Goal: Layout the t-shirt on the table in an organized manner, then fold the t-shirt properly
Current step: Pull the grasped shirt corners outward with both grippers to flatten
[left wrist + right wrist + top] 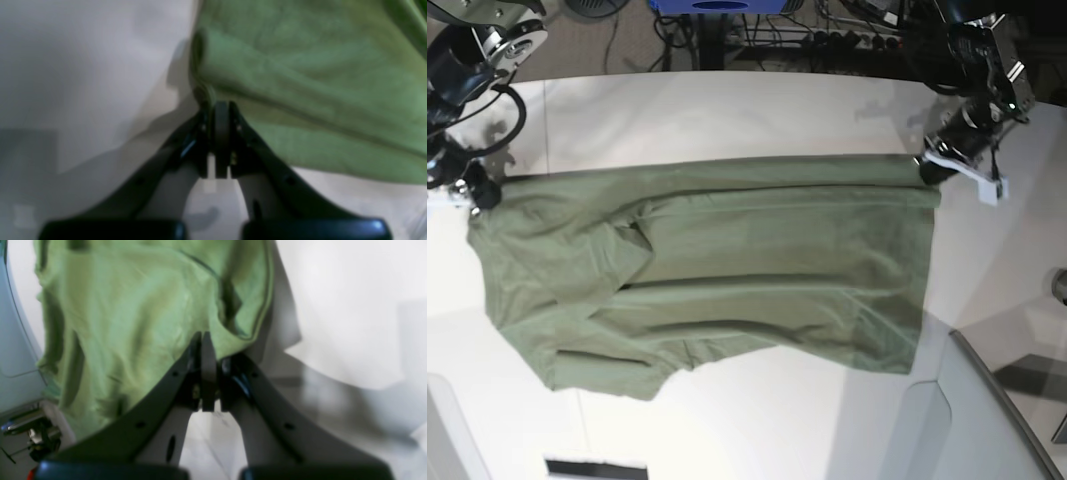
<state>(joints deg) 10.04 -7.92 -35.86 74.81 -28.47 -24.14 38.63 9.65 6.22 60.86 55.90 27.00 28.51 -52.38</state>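
On t-shirt [717, 270] corners, apparently: both jaws clamped.

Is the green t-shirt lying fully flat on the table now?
No, the t-shirt is stretched between the left gripper and right gripper, lying on the table with folds in it.

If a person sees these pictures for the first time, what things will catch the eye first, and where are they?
First comes the olive-green t-shirt, stretched wide across the middle of the white table. Next, the two dark pincers at its far corners: the left pincer is shut on the t-shirt's edge at the base view's right, and the right pincer is shut on the t-shirt at that view's left. A grey angled panel sits at the near right corner.
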